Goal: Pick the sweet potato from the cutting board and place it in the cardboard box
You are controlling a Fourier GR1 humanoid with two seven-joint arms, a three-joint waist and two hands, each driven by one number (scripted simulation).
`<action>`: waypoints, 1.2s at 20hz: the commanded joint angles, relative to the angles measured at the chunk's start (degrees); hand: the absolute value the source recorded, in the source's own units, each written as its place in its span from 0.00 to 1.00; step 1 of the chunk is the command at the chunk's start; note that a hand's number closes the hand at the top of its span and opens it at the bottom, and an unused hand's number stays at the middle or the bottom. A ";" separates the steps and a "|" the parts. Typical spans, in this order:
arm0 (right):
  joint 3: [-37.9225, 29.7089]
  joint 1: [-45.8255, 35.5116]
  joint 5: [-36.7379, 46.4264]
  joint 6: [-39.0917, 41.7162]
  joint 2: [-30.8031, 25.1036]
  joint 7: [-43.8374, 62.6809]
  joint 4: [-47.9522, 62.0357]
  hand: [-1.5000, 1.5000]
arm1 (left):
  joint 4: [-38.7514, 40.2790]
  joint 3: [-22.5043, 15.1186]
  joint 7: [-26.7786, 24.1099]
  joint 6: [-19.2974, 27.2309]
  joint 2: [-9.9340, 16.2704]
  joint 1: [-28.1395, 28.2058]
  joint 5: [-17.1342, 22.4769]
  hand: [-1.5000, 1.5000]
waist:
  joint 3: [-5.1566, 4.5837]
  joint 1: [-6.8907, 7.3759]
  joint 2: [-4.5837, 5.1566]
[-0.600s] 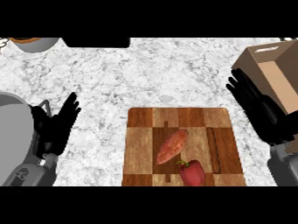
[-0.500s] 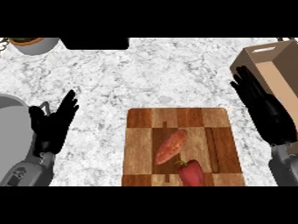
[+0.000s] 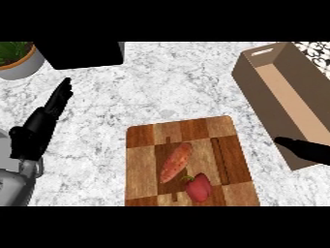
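Wood in a checkered pattern forms the cutting board [image 3: 188, 164], which is taken here as the landmark. The orange sweet potato [image 3: 176, 162] is seen lying on the board near its middle, tilted, untouched by either hand. A red pepper [image 3: 199, 186] is placed just beside it, toward the board's near edge. The cardboard box [image 3: 289, 101] is set to the right of the board and beyond it, open at the top, on the marbled bench [image 3: 160, 92].

The left hand [image 3: 42, 126] is held well to the left of the board, fingers straight and together, nothing grasped. The right hand [image 3: 314, 152] is shown only in part to the right of the board, overlapping the box's near corner; its visible fingers are extended and nothing is carried.

The step in hand is judged to be the approach: no grasp has been made. For the next move, the right hand would need to be brought over the board and lowered so that the fingers can be curled round the sweet potato across its width, with the adjacent pepper left undisturbed.

A potted plant [image 3: 10, 58] and a dark object [image 3: 78, 53] are located far beyond the board, to its left.
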 commanded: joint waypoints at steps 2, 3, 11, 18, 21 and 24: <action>7.37 10.34 16.77 -7.78 -2.64 4.14 -10.21 0.00 | -2.47 -0.81 -1.43 -1.70 2.25 -1.18 -2.18 0.50 | 0.16 0.95 0.65; 9.01 11.20 20.65 -8.09 -3.69 5.79 -10.89 0.00 | -2.98 -0.58 -3.96 -3.52 2.46 0.23 -1.15 0.50 | 0.09 2.55 1.01; 18.95 17.13 39.58 3.77 -8.17 29.86 -23.43 0.00 | -4.07 -1.83 -6.46 -4.95 2.18 1.47 -2.44 0.50 | 0.02 5.57 1.88; 29.63 7.38 43.51 24.58 -5.12 51.49 -29.46 0.00 | -4.13 -1.71 -3.99 -8.47 1.77 -3.48 -0.64 0.50 | 0.14 8.83 2.70; 32.75 1.82 44.66 31.50 -1.42 58.78 -26.20 0.00 | -3.44 -2.61 -4.08 -7.03 0.15 -4.75 -2.40 0.50 | 0.16 9.65 2.96; 35.21 -2.88 45.31 35.85 5.56 64.63 -23.11 0.00 | -3.99 -2.09 -4.46 -8.41 0.99 -3.83 -1.70 0.50 | 0.23 10.36 2.78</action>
